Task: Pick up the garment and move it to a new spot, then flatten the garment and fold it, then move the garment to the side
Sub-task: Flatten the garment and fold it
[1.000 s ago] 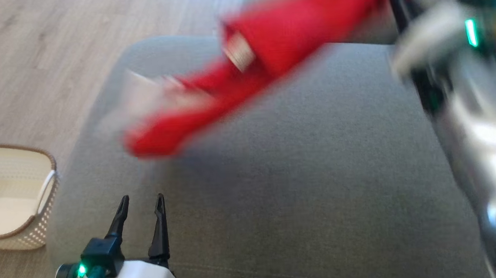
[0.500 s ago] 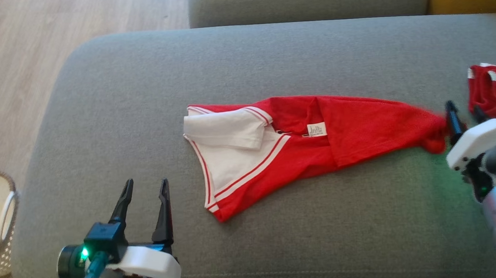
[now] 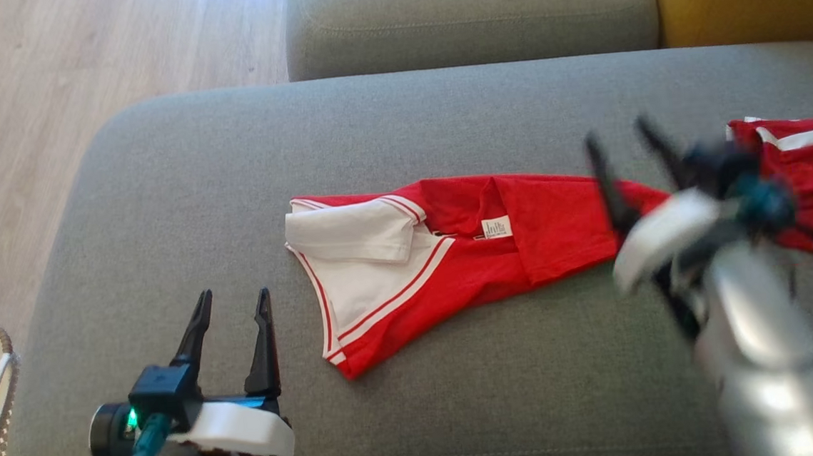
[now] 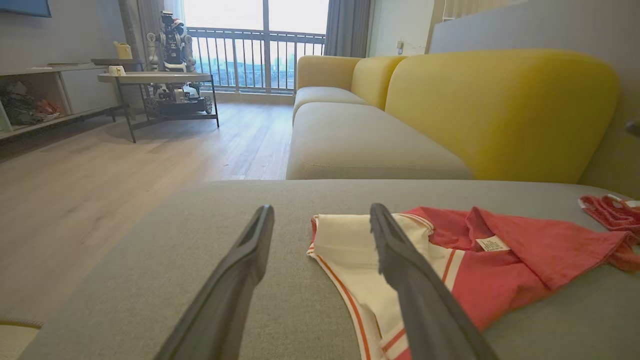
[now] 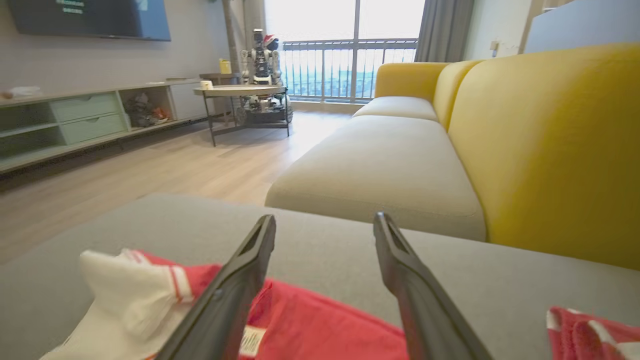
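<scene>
Right gripper lifted off garment, jaws apparently spread.

Legible text: none.

Item 1: a small white label is lying at the inside neck of the red and white garment, centre of the head view. It is carrying dark print, too small to read. The label is also showing at centre right of the left wrist view and at the bottom edge of the right wrist view, its print blurring there too.

Item 2: a dark wall screen, upper left of the right wrist view, is displaying a faint line of pale characters along its top edge, unreadable.
</scene>
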Available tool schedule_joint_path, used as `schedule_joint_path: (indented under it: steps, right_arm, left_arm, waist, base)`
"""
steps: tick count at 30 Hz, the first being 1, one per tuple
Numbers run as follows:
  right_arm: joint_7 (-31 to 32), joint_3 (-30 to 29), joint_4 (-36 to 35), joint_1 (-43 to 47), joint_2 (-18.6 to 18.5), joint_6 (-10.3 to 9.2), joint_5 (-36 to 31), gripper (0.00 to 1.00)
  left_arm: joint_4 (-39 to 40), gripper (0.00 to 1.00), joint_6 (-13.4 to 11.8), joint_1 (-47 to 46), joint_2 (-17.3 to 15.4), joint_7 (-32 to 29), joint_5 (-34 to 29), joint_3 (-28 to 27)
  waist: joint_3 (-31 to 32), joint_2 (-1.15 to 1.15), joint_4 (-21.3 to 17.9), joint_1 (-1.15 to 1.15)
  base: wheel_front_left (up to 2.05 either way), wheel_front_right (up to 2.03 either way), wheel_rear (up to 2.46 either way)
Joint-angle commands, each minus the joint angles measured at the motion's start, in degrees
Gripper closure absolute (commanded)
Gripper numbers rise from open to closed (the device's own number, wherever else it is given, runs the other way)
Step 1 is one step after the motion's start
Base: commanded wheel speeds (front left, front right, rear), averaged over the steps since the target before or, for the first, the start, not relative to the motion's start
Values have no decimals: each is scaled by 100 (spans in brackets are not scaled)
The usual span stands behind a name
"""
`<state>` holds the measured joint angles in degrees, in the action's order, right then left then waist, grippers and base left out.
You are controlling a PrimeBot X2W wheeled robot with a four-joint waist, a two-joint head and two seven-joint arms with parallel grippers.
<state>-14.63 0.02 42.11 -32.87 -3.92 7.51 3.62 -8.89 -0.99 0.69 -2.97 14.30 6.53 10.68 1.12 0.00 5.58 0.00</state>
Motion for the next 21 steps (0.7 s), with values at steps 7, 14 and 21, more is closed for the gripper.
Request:
schedule_joint_path:
  steps: [7,14,21]
  right_arm:
    - [-37,855,-1607,1578,98,-2,292,0]
    - [125,1171,-1917,1634,102,-2,432,0]
    - [646,1550,-1557,1110,103,-2,1035,0]
  left_arm:
    - [399,0,-151,-73,9,70,112,-108]
    - [382,0,-150,-170,9,70,104,67]
    - [266,0,-159,-317,9,70,119,327]
  waist:
    - [-1,0,32,0]
    - [-198,0,325,0]
    - [-542,0,913,0]
  base:
    - [0,0,0]
    - [0,0,0]
    - [0,0,0]
